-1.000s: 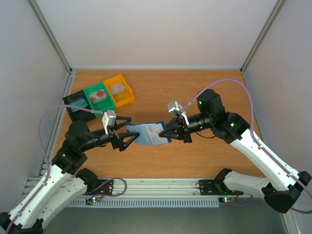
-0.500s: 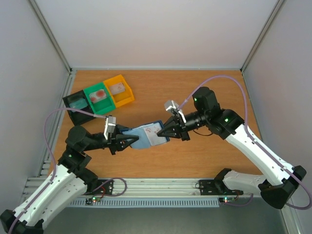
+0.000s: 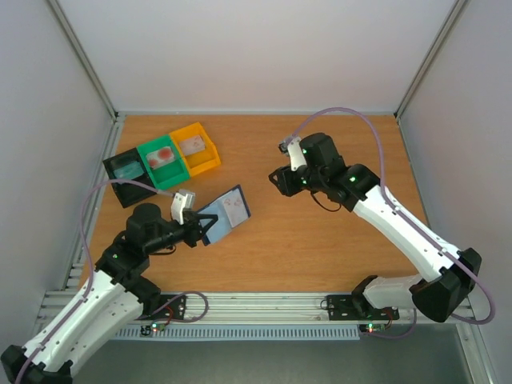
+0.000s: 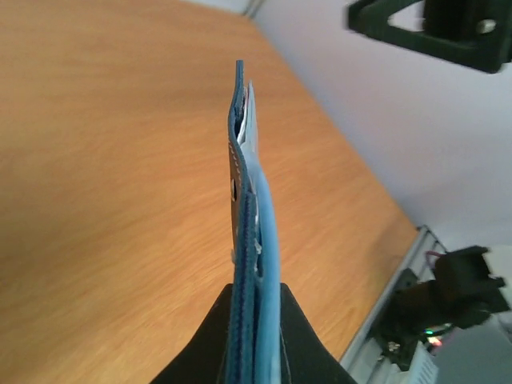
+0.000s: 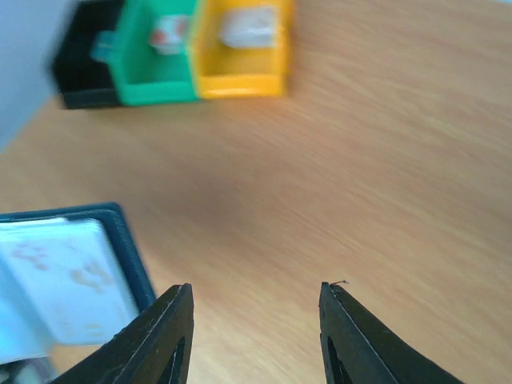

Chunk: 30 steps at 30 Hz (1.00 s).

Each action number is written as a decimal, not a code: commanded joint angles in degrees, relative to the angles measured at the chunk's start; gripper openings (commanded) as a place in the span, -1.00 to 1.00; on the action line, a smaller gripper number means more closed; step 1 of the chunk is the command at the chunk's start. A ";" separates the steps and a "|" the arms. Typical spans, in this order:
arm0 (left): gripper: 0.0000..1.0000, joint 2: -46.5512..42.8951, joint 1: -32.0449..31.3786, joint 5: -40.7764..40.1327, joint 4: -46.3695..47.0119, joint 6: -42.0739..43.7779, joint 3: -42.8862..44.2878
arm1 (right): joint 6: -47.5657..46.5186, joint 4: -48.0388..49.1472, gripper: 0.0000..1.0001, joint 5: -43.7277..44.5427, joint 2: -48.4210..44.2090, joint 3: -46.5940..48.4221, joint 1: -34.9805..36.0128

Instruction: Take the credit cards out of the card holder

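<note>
**Left arm holds card holder; right arm stands off with fingers apart**

Near edge: both arm bases are bolted to the rail, left and right.

Left arm: the white link rises from the near-left corner and bends at the elbow, and the black wrist reaches right, well above the orange-brown wooden tabletop. The left gripper is pinched on the near-left end of the flat dark navy-blue bifold card holder. In the wrist view the holder shows edge-on, its navy and lighter blue layers pressed between the two black fingers. It appears to be held off the table. It juts right and far from the grip, its inner face turned up toward the overhead camera.

A pale rectangular credit card with reddish marks sits in the holder's inner pocket. The right wrist view shows it too.

Right arm: the elbow is out at the near right. A long white link runs far-left to the wrist, right of the table's middle. The right gripper points left toward the holder, well apart from it. Its fingers are spread, with bare wood between them.

Far left: a black plastic bin, a green plastic bin and a yellow plastic bin stand touching in a row. Each holds a card-like piece, teal in the black one and pale in the other two.
</note>
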 commanded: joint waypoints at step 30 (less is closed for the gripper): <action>-0.99 1.28 2.18 -1.74 11.09 -11.42 -8.57 | 12.20 -1.06 -0.10 31.92 25.71 8.16 23.94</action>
